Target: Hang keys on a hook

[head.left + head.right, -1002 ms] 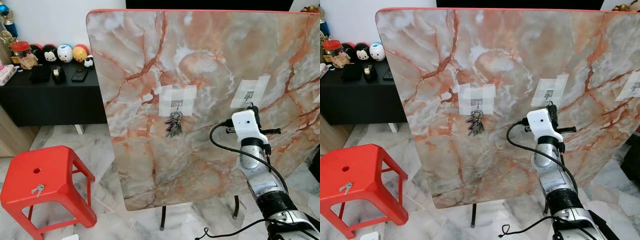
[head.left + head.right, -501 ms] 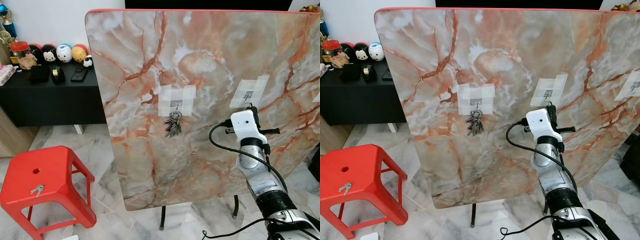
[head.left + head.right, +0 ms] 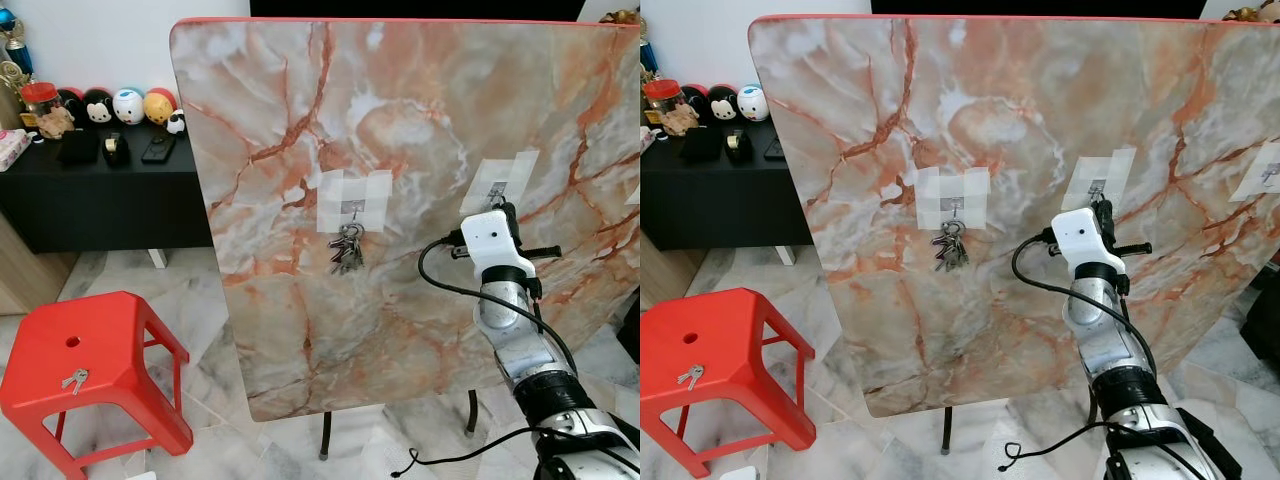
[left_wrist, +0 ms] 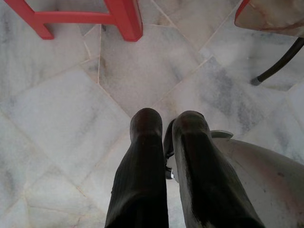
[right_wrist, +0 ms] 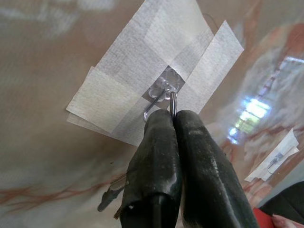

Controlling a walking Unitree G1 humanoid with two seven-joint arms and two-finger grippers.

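In the left eye view we saw the right gripper [image 3: 505, 210] raised against the upright marble tabletop [image 3: 420, 120], at the taped hook [image 3: 496, 190]; a bunch of keys [image 3: 346, 248] hung on another hook [image 3: 350, 208]; 2 keys [image 3: 74, 378] lay on the red stool [image 3: 100, 340].

Right wrist view: our 2 fingers [image 5: 156, 156] pinched a key ring [image 5: 173, 103] at that hook — pressed together.

Left wrist view: the left gripper [image 4: 164, 128] hung over the floor tiles [image 4: 57, 123], fingers nearly together, holding nothing.

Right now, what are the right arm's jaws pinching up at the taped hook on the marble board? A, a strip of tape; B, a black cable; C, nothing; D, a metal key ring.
D: in the right wrist view the right gripper is shut on a thin metal key ring, held up against the taped hook on the marble board.
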